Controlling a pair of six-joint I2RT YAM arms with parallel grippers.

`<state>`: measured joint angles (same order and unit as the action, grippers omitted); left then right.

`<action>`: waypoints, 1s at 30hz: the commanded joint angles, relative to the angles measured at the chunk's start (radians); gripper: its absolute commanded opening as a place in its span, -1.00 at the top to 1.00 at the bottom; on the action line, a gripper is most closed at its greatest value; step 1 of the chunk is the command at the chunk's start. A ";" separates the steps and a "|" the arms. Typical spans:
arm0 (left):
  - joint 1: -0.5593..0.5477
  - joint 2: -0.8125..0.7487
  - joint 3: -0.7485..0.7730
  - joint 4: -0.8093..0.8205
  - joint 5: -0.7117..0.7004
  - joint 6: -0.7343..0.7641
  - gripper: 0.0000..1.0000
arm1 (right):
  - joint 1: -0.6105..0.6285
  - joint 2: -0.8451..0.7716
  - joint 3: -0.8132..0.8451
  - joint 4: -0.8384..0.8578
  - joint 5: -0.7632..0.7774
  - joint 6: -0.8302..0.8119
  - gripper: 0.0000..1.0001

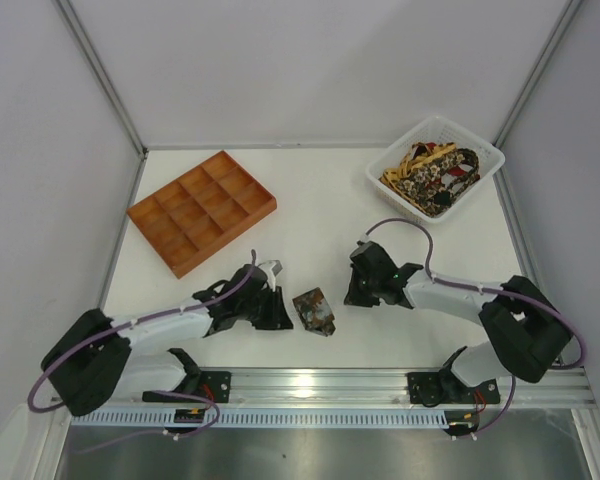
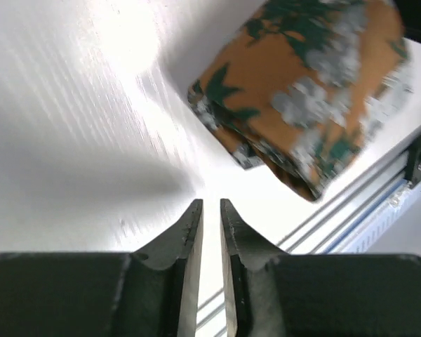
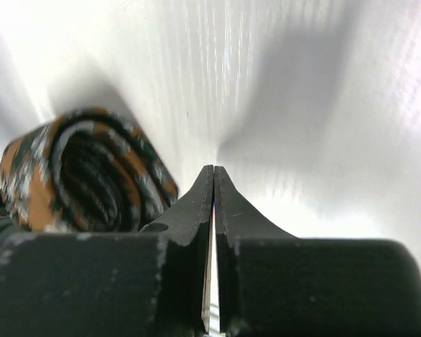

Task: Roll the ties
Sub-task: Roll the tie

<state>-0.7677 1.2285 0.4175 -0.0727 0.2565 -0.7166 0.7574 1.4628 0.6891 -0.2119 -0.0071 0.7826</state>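
On the table (image 1: 320,210), one rolled tie (image 1: 314,310) lies free — left gripper (image 2: 211,202) barely parted, right gripper (image 3: 214,168) closed, both empty. Next, likely: grip the rolled tie without unwinding it.

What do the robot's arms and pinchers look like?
The left arm and the right arm are smooth white tubes joined by chunky black joints. A thin purple cable loops along each one. Each arm ends in a black pincher with two flat, pointed fingers. These are the left gripper and the right gripper, both a little scuffed.
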 commanded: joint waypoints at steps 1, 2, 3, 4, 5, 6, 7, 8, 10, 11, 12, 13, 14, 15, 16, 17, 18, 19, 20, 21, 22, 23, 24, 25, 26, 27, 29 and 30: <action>-0.005 -0.128 0.012 -0.100 -0.032 -0.020 0.54 | -0.004 -0.111 0.004 -0.125 0.036 -0.066 0.95; -0.005 -0.174 0.045 -0.126 -0.040 0.002 0.48 | -0.004 -0.136 0.001 -0.153 0.024 -0.068 0.95; -0.002 -0.190 0.069 -0.183 -0.046 0.017 0.45 | -0.004 -0.156 -0.009 -0.162 0.016 -0.068 0.94; 0.013 -0.202 0.096 -0.211 -0.059 0.034 0.42 | -0.003 -0.195 -0.019 -0.173 -0.037 -0.057 0.94; 0.028 -0.217 0.146 -0.248 -0.059 0.060 0.37 | -0.004 -0.214 -0.031 -0.181 -0.062 -0.031 0.94; 0.071 -0.218 0.171 -0.256 -0.053 0.074 0.35 | -0.004 -0.234 -0.077 -0.172 -0.089 -0.008 0.94; 0.094 -0.215 0.191 -0.259 -0.037 0.088 0.34 | 0.005 -0.278 -0.101 -0.131 -0.143 0.016 0.94; 0.120 -0.207 0.225 -0.254 -0.024 0.112 0.31 | 0.013 -0.300 -0.134 -0.109 -0.161 0.073 0.94; 0.191 -0.153 0.260 -0.248 0.021 0.144 0.30 | 0.066 -0.344 -0.195 -0.057 -0.159 0.121 0.94; 0.214 -0.130 0.297 -0.240 0.035 0.167 0.30 | 0.088 -0.344 -0.204 -0.049 -0.150 0.141 0.94; 0.252 -0.077 0.317 -0.233 0.050 0.175 0.30 | 0.106 -0.338 -0.207 -0.041 -0.145 0.170 0.95; 0.266 -0.052 0.334 -0.219 0.072 0.189 0.30 | 0.121 -0.325 -0.211 -0.024 -0.143 0.184 0.95; 0.278 -0.022 0.374 -0.214 0.079 0.197 0.31 | 0.163 -0.323 -0.204 -0.021 -0.134 0.188 0.97; 0.297 0.027 0.394 -0.211 0.087 0.206 0.31 | 0.181 -0.328 -0.195 -0.020 -0.120 0.198 0.98; 0.301 0.057 0.427 -0.210 0.086 0.226 0.31 | 0.204 -0.335 -0.177 -0.032 -0.084 0.199 0.98; 0.307 0.083 0.440 -0.205 0.087 0.232 0.30 | 0.232 -0.350 -0.168 -0.038 -0.067 0.205 0.99; 0.317 0.107 0.452 -0.199 0.104 0.239 0.31 | 0.240 -0.357 -0.168 -0.038 -0.064 0.224 1.00; 0.320 0.167 0.464 -0.196 0.115 0.258 0.31 | 0.243 -0.361 -0.171 -0.012 -0.068 0.230 1.00; 0.321 0.193 0.487 -0.202 0.113 0.261 0.34 | 0.250 -0.361 -0.178 -0.006 -0.068 0.239 1.00; 0.321 0.218 0.494 -0.194 0.115 0.266 0.35 | 0.255 -0.360 -0.178 0.000 -0.061 0.245 1.00; 0.321 0.247 0.488 -0.178 0.124 0.263 0.35 | 0.260 -0.357 -0.177 0.003 -0.033 0.251 1.00; 0.321 0.267 0.486 -0.153 0.130 0.258 0.35 | 0.263 -0.354 -0.172 0.006 -0.019 0.257 1.00; 0.321 0.282 0.483 -0.138 0.150 0.255 0.36 | 0.263 -0.348 -0.171 0.014 -0.004 0.259 1.00; 0.321 0.298 0.477 -0.119 0.168 0.240 0.37 | 0.263 -0.341 -0.168 0.031 0.005 0.259 1.00; 0.321 0.331 0.471 -0.095 0.185 0.232 0.41 | 0.264 -0.337 -0.165 0.038 0.006 0.260 1.00; 0.318 0.344 0.469 -0.081 0.213 0.226 0.42 | 0.264 -0.317 -0.148 0.045 0.006 0.259 1.00; 0.312 0.377 0.468 -0.056 0.225 0.221 0.45 | 0.263 -0.294 -0.128 0.051 0.044 0.253 1.00; 0.303 0.390 0.471 -0.053 0.234 0.223 0.45 | 0.263 -0.270 -0.113 0.054 0.047 0.253 1.00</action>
<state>-0.4545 1.5932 0.8734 -0.1982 0.4198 -0.4953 1.0153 1.1572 0.5072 -0.2108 -0.0219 1.0210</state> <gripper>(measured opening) 0.280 0.010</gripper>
